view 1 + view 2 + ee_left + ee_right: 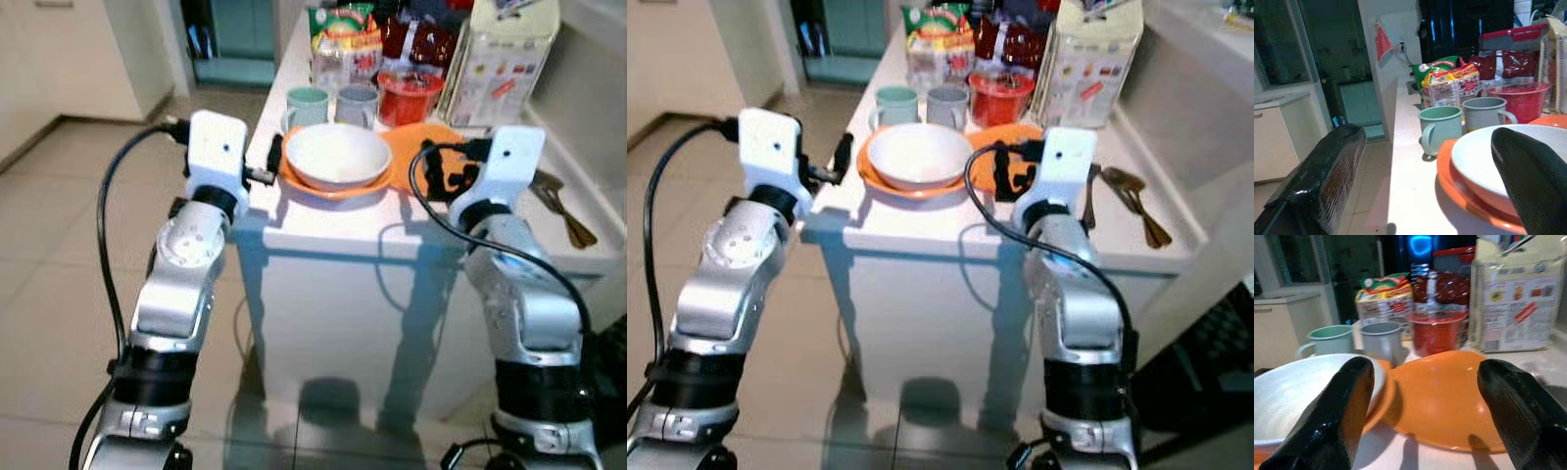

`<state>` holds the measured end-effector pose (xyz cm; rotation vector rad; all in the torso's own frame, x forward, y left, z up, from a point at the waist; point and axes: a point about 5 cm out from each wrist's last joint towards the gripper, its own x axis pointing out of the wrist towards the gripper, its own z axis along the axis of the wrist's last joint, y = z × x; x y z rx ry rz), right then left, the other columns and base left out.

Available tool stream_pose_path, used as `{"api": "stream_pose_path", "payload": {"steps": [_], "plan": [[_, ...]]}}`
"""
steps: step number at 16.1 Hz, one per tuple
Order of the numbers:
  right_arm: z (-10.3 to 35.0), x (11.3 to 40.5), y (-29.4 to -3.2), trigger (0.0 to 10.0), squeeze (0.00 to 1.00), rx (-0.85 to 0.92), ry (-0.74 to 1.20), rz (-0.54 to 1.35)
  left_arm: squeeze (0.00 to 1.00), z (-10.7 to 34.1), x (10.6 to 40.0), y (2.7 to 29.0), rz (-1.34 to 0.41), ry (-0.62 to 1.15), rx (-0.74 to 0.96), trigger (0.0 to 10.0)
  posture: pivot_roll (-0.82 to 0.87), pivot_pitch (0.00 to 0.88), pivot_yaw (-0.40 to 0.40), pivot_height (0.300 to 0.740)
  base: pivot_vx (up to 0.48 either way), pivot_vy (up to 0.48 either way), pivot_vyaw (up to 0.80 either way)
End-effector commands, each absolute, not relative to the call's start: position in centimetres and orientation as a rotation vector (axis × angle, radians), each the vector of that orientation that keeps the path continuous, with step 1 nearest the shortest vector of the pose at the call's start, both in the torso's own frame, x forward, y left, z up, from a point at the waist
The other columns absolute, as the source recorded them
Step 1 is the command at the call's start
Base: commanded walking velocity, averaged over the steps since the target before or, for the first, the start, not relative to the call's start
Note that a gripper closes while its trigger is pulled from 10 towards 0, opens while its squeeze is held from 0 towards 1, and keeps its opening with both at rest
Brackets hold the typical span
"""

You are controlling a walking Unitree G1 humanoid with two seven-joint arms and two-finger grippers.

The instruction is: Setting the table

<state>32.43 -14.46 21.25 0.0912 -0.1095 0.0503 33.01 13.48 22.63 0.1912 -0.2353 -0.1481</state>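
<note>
While both arms reach over the near edge of the white surface, the white bowl sits in an orange plate between them, just ahead of the left gripper; its fingers stand apart at the plate's left rim; the right gripper, also spread, faces a second orange plate straight ahead, so each arm has its own nearer plate.
</note>
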Motion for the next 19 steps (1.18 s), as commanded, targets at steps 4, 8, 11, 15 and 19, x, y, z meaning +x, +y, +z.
{"api": "stream_pose_path", "payload": {"steps": [4,8,11,15,19], "plan": [[22.0,32.4,-14.6,10.0,0.0,0.126,-0.136,0.059,1.0,23.2,32.8,13.8,-0.152,-0.264,0.206,10.0,0.03,0.0,-0.03,0.74,0.0,0.0,0.0],[22.9,33.3,-15.2,10.0,1.0,0.114,-0.104,0.105,0.79,23.1,32.5,13.1,-0.234,-0.27,0.217,10.0,0.01,0.0,-0.027,0.74,0.0,0.0,0.0],[23.3,34.4,-14.7,10.0,1.0,0.097,-0.071,0.167,0.78,22.9,32.2,12.3,-0.289,-0.268,0.229,10.0,0.02,0.0,-0.04,0.74,0.0,0.0,0.0],[23.4,34.9,-14.0,10.0,1.0,0.09,-0.053,0.209,0.78,22.6,32.0,12.4,-0.277,-0.261,0.229,10.0,0.03,0.0,-0.056,0.74,0.0,0.0,0.0],[23.4,34.9,-13.8,10.0,1.0,0.083,-0.047,0.217,0.78,22.5,32.0,12.3,-0.276,-0.259,0.229,10.0,0.03,0.0,-0.055,0.74,0.0,0.0,0.0]]}}
